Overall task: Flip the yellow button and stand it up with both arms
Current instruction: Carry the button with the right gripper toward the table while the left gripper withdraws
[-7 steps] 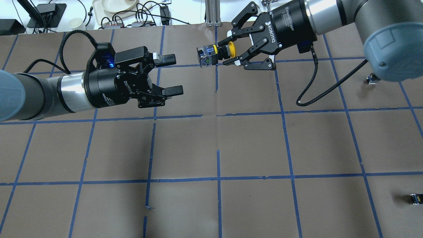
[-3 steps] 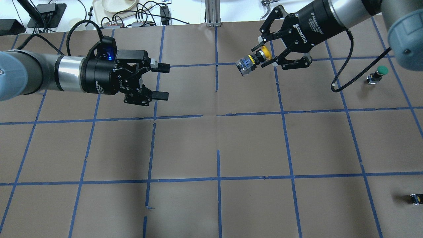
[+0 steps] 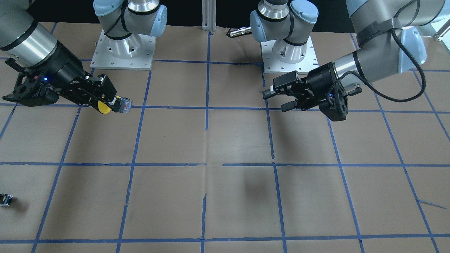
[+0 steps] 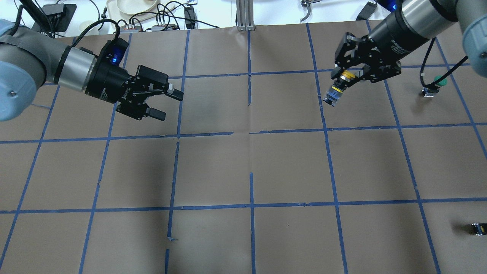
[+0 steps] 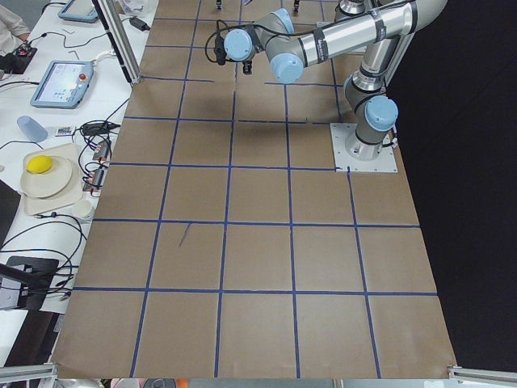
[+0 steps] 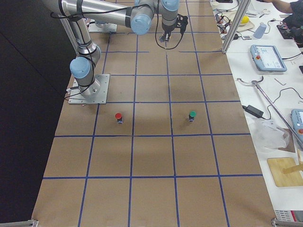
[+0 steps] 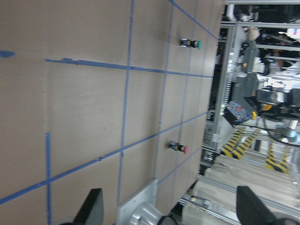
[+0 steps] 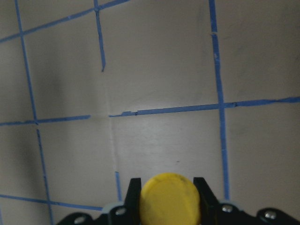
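Observation:
My right gripper (image 4: 343, 77) is shut on the yellow button (image 4: 336, 90), gripping it at the neck just under the cap. The button hangs tilted in the air over the far right of the table, its grey-blue body pointing down and away from the gripper. In the front-facing view the button (image 3: 111, 105) shows at the left, in the right gripper (image 3: 104, 102). In the right wrist view the yellow cap (image 8: 169, 197) sits between the fingers. My left gripper (image 4: 168, 104) is open and empty, far to the left; it also shows in the front-facing view (image 3: 276, 99).
A green-capped button (image 4: 437, 82) stands at the table's right edge. A red-capped button (image 6: 118, 117) stands near the right arm's base. Cables and a tray lie beyond the far edge.
My right gripper has carried the yellow button to the right and turned, so the body now points downward. My left gripper has pulled back left, still open.

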{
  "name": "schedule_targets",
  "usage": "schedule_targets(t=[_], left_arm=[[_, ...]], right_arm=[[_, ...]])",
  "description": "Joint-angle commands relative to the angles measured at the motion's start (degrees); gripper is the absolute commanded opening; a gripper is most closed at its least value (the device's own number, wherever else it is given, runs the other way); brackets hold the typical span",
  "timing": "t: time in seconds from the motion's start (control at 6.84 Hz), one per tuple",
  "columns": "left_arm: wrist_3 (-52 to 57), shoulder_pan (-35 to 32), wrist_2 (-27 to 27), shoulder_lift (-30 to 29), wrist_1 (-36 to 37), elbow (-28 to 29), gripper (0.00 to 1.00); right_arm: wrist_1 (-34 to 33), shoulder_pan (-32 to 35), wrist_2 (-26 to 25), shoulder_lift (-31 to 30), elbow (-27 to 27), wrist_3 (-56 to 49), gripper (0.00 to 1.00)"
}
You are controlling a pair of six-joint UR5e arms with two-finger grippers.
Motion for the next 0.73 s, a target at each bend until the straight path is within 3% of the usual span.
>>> schedule_targets(t=[0.0, 0.29, 0.58], left_arm=[[-0.83, -1.12, 27.19, -0.31, -1.45, 11.97, 1.00], [-2.31, -2.17, 35.72, 0.82, -8.58, 19.40, 1.00], [-14.74, -8.11, 38.04, 0.91, -8.17, 19.08, 1.00]], right_arm=[[-3.44, -10.03, -2.93, 0.08, 6.40, -27.45, 0.21], [-6.80, -18.58, -3.02, 0.78, 9.14, -54.33, 0.23], [-7.07, -24.66, -4.85, 3.06, 9.24, -68.36, 0.22]])
